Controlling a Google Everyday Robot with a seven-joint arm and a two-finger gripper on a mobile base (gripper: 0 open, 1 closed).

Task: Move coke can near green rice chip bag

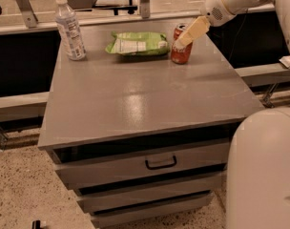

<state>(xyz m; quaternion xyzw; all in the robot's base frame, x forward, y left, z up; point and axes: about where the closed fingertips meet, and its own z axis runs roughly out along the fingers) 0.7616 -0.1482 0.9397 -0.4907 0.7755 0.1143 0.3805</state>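
On tabletop (pixel 135 104), gripper (pixel 181 41) jaws are at upright coke can (pixel 181 56).

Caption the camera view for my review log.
The gripper at the upright coke can, beside the green rice chip bag on the gray cabinet; water bottle stands apart.

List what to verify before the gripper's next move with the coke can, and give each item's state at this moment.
1. The coke can stands upright on the table: ok.
2. The coke can sits close beside the green rice chip bag: ok; whether they touch, cannot tell.
3. The gripper is at the can's upper part, toward the table's back right: ok.
4. The gripper's hold on the can: cannot tell.
5. The water bottle stands away from the gripper, at the back left corner: ok.
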